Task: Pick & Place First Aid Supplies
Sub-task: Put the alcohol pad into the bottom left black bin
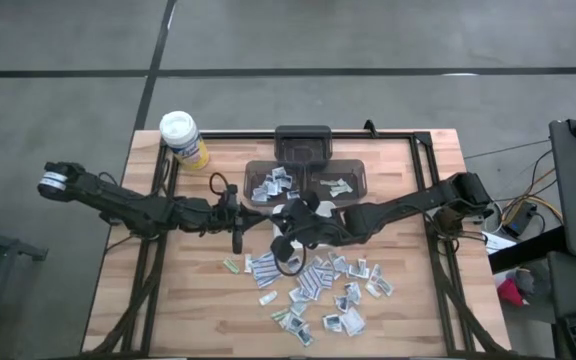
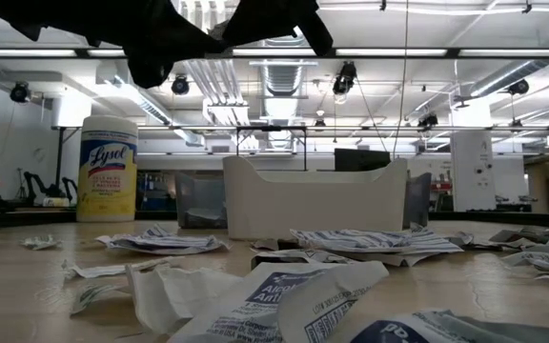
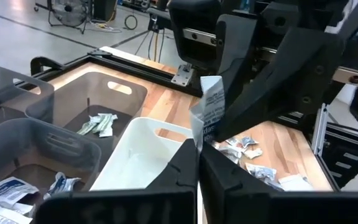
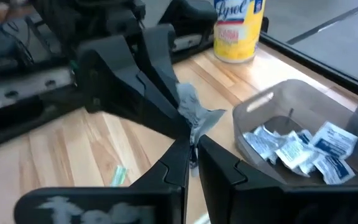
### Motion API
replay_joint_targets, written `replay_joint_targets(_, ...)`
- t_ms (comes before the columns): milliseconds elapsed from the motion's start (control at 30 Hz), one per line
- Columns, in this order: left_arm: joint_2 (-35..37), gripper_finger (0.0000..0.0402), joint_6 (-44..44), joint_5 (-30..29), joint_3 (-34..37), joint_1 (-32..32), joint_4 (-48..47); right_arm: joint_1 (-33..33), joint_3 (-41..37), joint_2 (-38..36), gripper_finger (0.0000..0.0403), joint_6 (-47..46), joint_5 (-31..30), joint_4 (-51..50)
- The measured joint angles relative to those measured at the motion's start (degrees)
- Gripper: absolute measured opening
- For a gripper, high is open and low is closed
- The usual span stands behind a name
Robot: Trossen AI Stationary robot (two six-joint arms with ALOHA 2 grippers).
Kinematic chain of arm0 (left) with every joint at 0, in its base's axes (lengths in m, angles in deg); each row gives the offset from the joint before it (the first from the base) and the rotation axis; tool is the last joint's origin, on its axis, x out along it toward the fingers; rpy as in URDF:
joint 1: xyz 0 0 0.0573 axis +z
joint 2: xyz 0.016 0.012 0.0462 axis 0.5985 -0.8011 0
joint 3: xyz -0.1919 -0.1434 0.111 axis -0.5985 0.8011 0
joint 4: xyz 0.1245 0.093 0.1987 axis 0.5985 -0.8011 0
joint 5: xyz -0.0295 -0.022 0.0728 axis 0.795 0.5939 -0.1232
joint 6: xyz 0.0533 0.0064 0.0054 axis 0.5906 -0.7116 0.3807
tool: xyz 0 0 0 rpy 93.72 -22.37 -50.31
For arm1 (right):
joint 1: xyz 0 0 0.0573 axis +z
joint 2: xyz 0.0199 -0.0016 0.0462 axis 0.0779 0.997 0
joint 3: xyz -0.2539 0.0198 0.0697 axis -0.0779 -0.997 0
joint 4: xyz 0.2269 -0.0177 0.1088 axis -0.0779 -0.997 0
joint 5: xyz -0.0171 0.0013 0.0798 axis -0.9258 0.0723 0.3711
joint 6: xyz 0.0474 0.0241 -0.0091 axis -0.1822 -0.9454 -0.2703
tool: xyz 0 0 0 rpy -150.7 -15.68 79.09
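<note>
Both grippers meet above the table's middle, over the white tray (image 3: pixel 143 149). My left gripper (image 1: pixel 246 216) and my right gripper (image 1: pixel 286 218) are both shut on one small white packet with blue print (image 3: pixel 211 107), also seen as a crumpled packet (image 4: pixel 192 112) in the right wrist view. It is held in the air between the two pairs of fingertips. Several more packets (image 1: pixel 320 288) lie loose on the wood toward the near edge. Others sit in the two grey bins (image 1: pixel 273 182). My left gripper pinches the packet's lower edge (image 3: pixel 197 140) between its two fingertips, coming level from the table's left. The packet stands upright, lifted clear above the white tray. My right gripper pinches the same packet by its opposite edge (image 4: pixel 193 142) between its fingertips, coming level from the table's right.
A yellow Lysol canister (image 1: pixel 183 138) stands at the far left corner. Two grey bins (image 3: pixel 86 102) hold packets behind the white tray (image 2: pixel 308 195); a dark bin (image 1: pixel 303 145) sits beyond them. A black frame (image 1: pixel 423 170) borders the table. Bare wood lies on the near left.
</note>
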Motion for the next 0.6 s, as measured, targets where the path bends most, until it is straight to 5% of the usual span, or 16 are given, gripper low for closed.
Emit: replay_joint_targets(600,0.0,0.0,-1.1,-1.5,0.0,1.8,-1.8,1.7,0.0,-1.5,0.0117,-9.0,12.3,-31.4)
